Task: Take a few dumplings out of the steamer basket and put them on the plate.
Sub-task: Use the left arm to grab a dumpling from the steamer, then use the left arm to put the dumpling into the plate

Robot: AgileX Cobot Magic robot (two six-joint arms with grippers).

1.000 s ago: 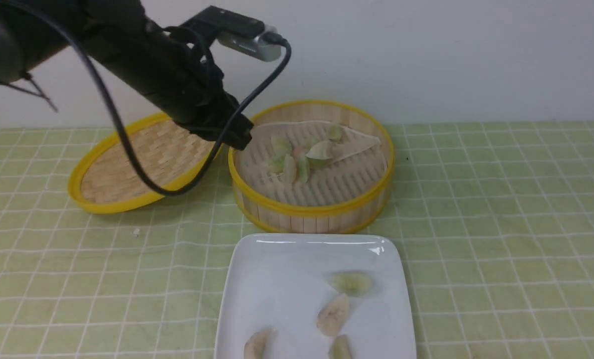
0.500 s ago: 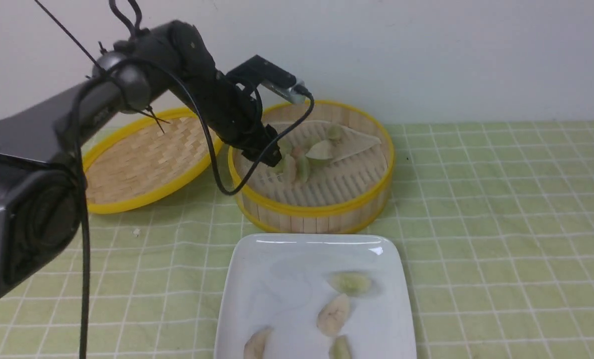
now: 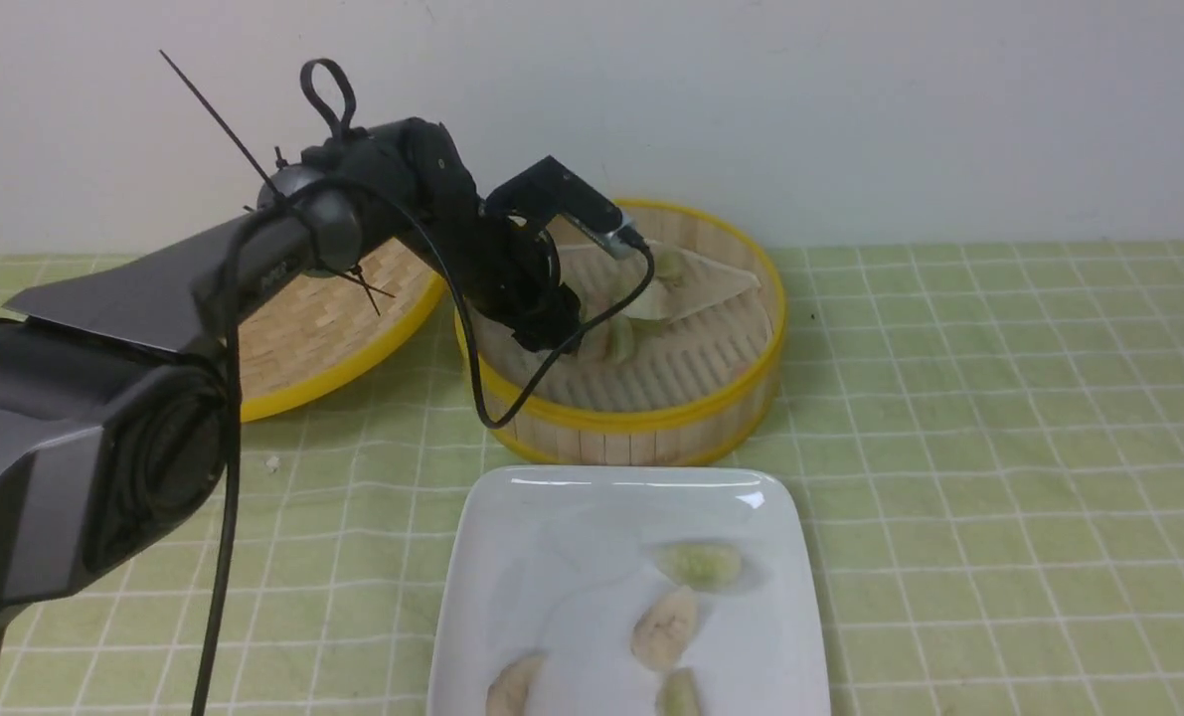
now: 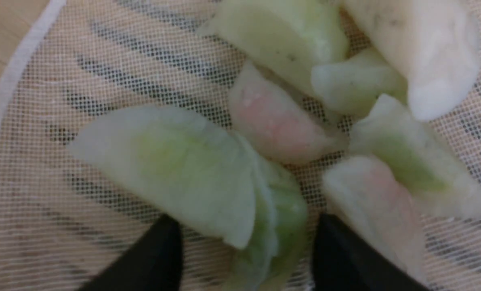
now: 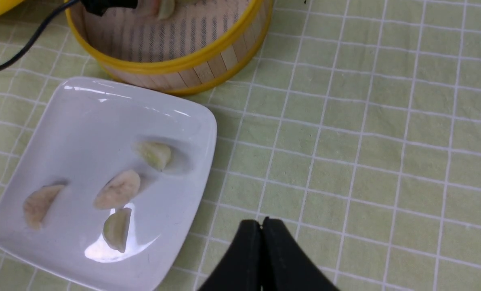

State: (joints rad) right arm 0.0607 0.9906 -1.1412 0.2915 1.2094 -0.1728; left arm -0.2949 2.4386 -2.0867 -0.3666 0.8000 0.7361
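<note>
Bench (image 3: 999,447) covered w/ a pale green cloth (image 5: 385,161), white grid lines; plain off-white wall (image 3: 850,99) behind. Steamer basket (image 3: 651,423) sits mid-bench toward the wall; plate (image 3: 552,527) just in front of it; shallow woven lid (image 3: 353,328) just beside the basket on its left.

Front view: left arm reaches down into the basket and hides the left part of what's inside, so the claw's opening can't be read from there. Left wrist view fills that in: left claw (image 4: 244,242) has its black fingertips (image 4: 159,250) spread apart, one each side of a green dumpling (image 4: 192,178) on the mesh liner (image 4: 103,60); not clamped on it; more dumplings (image 4: 280,129) (pink, green, one whitish) crowd just beyond.

Right wrist view only: right claw (image 5: 262,230), tips pressed together, nothing held, over bare cloth near the plate's right side. It also shows nearly the whole plate w/ four dumplings on it; the front view cuts off the plate's near edge.
</note>
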